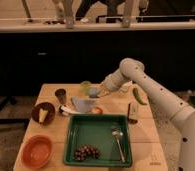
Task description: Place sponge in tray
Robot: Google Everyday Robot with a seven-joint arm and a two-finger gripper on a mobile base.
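Note:
The sponge, a small blue-grey block, is at the tip of my gripper. The gripper is shut on it and holds it well above the table's far middle, beyond the pale-blue cloth. The arm reaches in from the right. The dark-green tray lies at the table's front middle, nearer to me than the gripper. It holds a bunch of grapes and a spoon.
An orange bowl sits front left and a dark bowl with a yellow piece behind it. A metal cup and a green cup stand at the back. A green vegetable and a dark item lie right.

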